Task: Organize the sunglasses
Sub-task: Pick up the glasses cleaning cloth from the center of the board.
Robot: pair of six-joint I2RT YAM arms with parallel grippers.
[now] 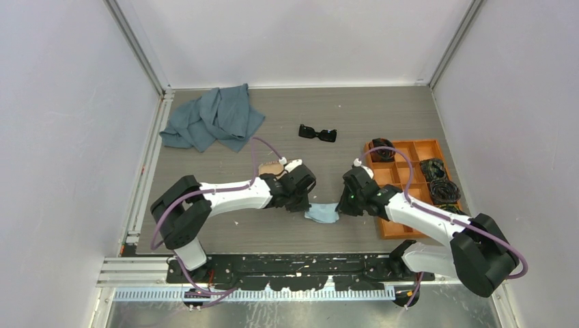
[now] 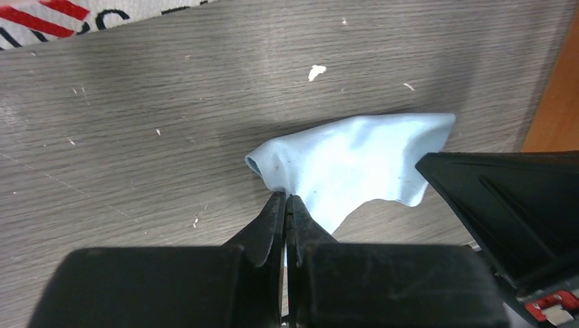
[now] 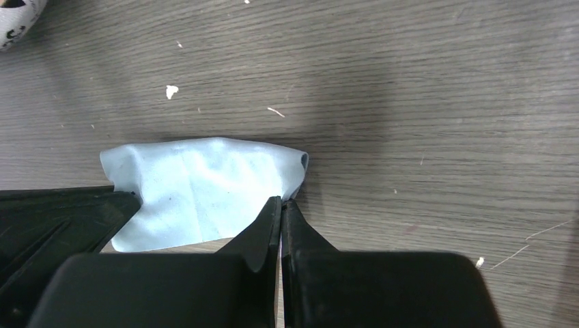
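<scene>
Both arms are down low at the near middle of the table (image 1: pixel 382 109). The left gripper (image 2: pixel 285 199) is clamped tight on the left end of the small blue cloth (image 1: pixel 322 214), with its jaws pressed together on the fabric. The right gripper (image 3: pixel 280 202) is pinched closed on the cloth's right corner. The sunglasses (image 1: pixel 317 132) sit farther back on the table, well apart from both grippers. They lie between the crumpled grey towel (image 1: pixel 212 119) on the left and the orange tray (image 1: pixel 416 143) on the right.

White walls (image 1: pixel 293 41); grey wood-grain table (image 1: pixel 382 109)
</scene>
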